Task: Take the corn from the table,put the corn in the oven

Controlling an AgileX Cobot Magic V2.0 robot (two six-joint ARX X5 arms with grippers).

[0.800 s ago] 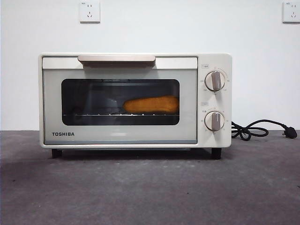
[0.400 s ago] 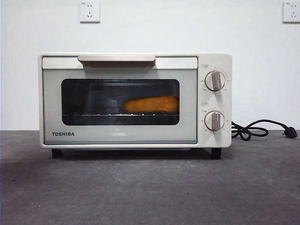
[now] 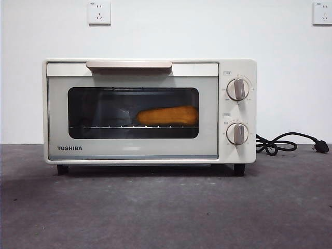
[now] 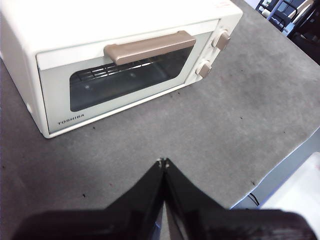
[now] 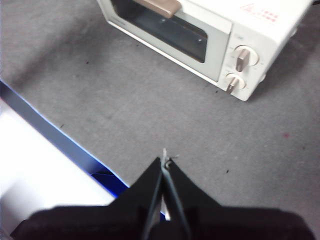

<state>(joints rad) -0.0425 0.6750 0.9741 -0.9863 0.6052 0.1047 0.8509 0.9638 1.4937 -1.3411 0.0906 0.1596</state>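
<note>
Corn [image 3: 167,115] lies on the rack inside the oven [image 3: 149,111], toward 3 o'clock behind the glass, door apparently closed, so the task looks done. Left gripper [image 4: 163,162] and right gripper [image 5: 164,160] wait over the table [image 3: 166,207], jaws together, empty.

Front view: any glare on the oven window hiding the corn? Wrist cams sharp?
Front view: even light, the oven window dark but clear, the corn readable on the rack, soft shadow under the oven. Left wrist view: sharp, left gripper shut. Right wrist view: softer, washed-out white patch at one edge, right gripper shut.
</note>
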